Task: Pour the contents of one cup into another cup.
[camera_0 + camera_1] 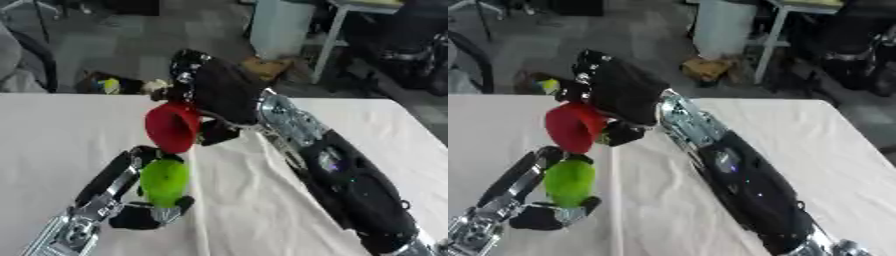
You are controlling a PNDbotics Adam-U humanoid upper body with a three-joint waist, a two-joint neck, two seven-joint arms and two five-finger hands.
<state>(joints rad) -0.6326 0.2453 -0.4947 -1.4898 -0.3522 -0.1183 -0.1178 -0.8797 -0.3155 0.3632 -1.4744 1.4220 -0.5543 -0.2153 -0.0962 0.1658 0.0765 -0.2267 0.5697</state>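
Right hand: the robot's right hand (219, 92) reaches in from the right and holds the red cup (172, 126), fingers curled round its far side, tipping it steeply on its side with the mouth turned down and toward the camera.
Left hand: the left hand (144, 212) comes up from the lower left, wrapped about the green cup (164, 181), the thumb low at its base and the fingers along its left side.
Cups: the red cup hangs directly above the green one, its lower lip just beside or touching the green rim; which, the views do not settle. Both are held up off the worktop (52, 130).
Contents: nothing can be made out inside either cup or passing between them.
Step in hand: by the look of it, the pour itself, red cup into green.
Doing it well: keep the red lip centred over the green mouth, hold the green cup upright and still, and add tilt slowly so whatever is inside drops within the rim instead of over the side onto the cloth.
Risk: if the two rims press together, the green cup may be nudged askew.
Surroundings: a pale cloth covers the worktop; floor and furniture lie beyond its far edge.
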